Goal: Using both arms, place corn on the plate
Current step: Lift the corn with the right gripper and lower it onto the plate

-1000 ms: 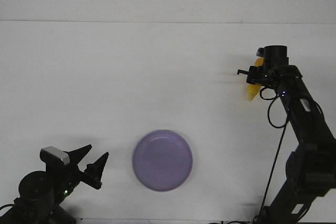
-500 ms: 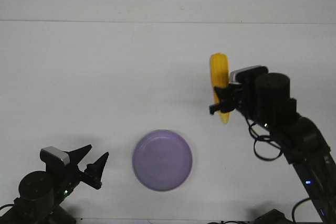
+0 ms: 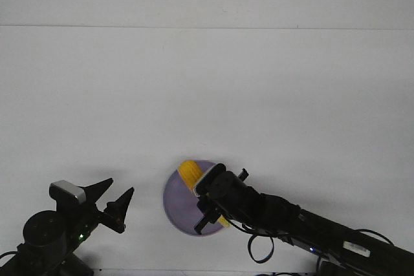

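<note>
The right gripper (image 3: 217,206) and its arm (image 3: 310,227) cover much of the scene's near centre: they hide the right half of the plate (image 3: 178,201) and most of the corn (image 3: 191,172), so only the cob's rounded far end shows clearly, with a small yellow patch visible again between the fingers at the near side. The tapered tip cannot be made out. The visible end is yellow-orange with faint kernel texture. The corn lies diagonally over the plate's middle, pinched between the right gripper's fingers; whether it rests on the plate surface or hangs just above it cannot be determined from this single front view. The plate is round, lilac-purple, with a raised rim visible along its left arc, and sits on the white table (image 3: 207,95) near the front edge, roughly centred. The right arm extends low from the near right corner, where its base is cut off by the frame. The left gripper (image 3: 115,203) sits at the near left, well apart from the plate, its two black pointed fingers spread and holding nothing; a silver-white block (image 3: 68,191) is mounted beside it, and the lower part of that arm is cut off by the frame edge.
</note>
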